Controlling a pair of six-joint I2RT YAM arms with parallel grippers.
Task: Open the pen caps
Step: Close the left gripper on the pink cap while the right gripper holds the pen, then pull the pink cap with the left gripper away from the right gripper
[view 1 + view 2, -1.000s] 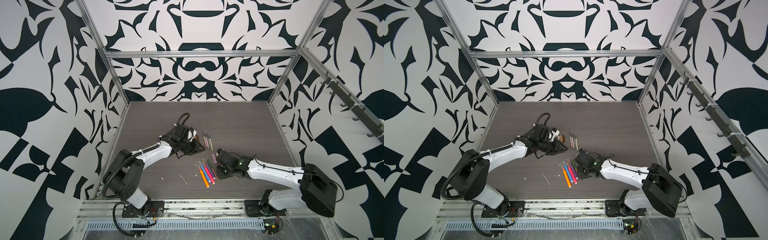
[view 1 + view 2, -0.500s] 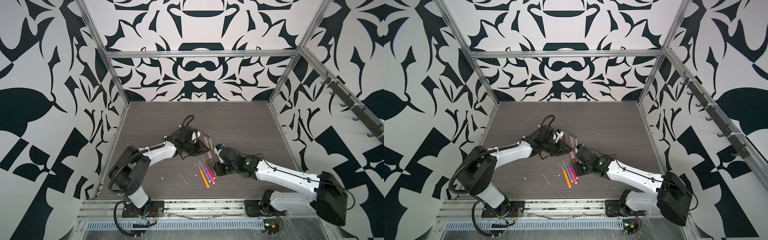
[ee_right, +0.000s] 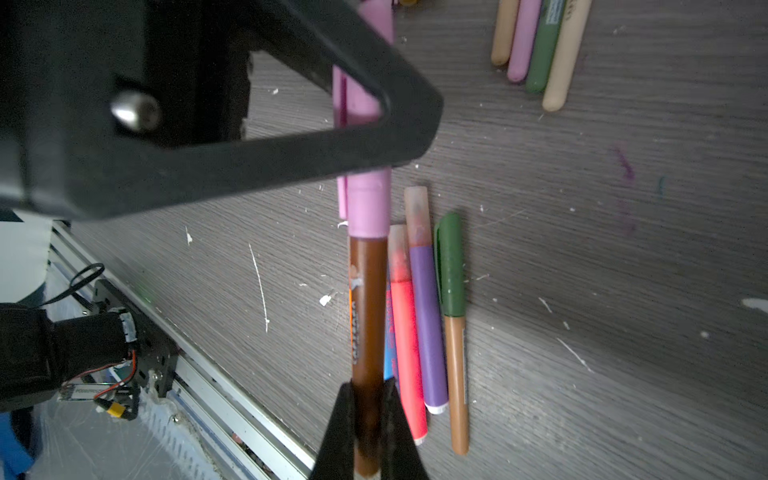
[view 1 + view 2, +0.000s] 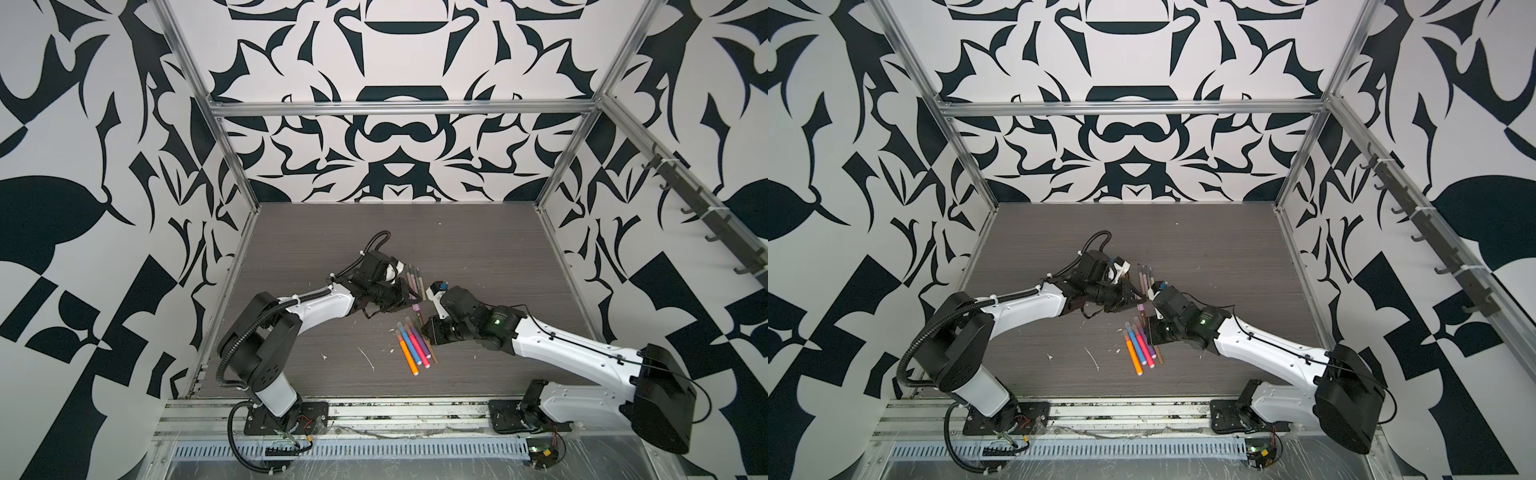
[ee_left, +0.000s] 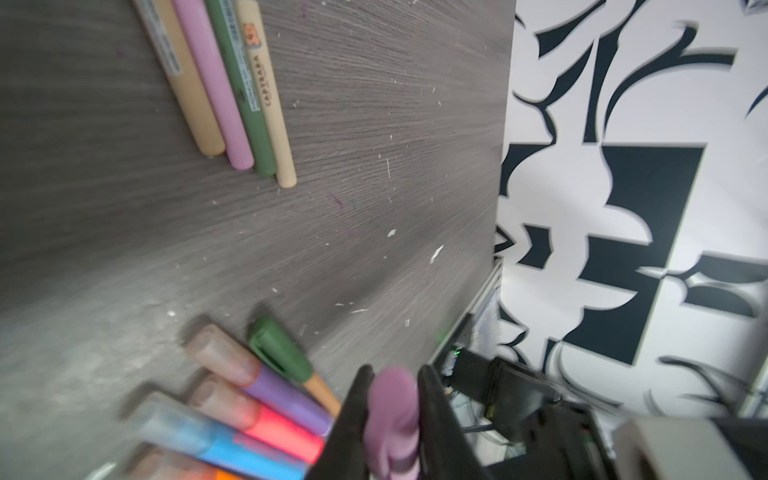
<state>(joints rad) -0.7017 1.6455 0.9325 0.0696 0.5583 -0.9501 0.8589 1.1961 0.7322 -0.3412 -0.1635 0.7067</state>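
Mid-frame in a top view, our left gripper (image 4: 410, 300) has just closed on the pink plastic cap (image 3: 369, 205); the right gripper (image 3: 368, 399) clamps its slim brown pen (image 3: 365, 311), so pulling may begin.

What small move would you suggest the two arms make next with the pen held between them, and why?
The left claw is shut on the pink cap, the right claw on the brown pen, and the cap is not yet off, so probably draw the claws apart along the pen.
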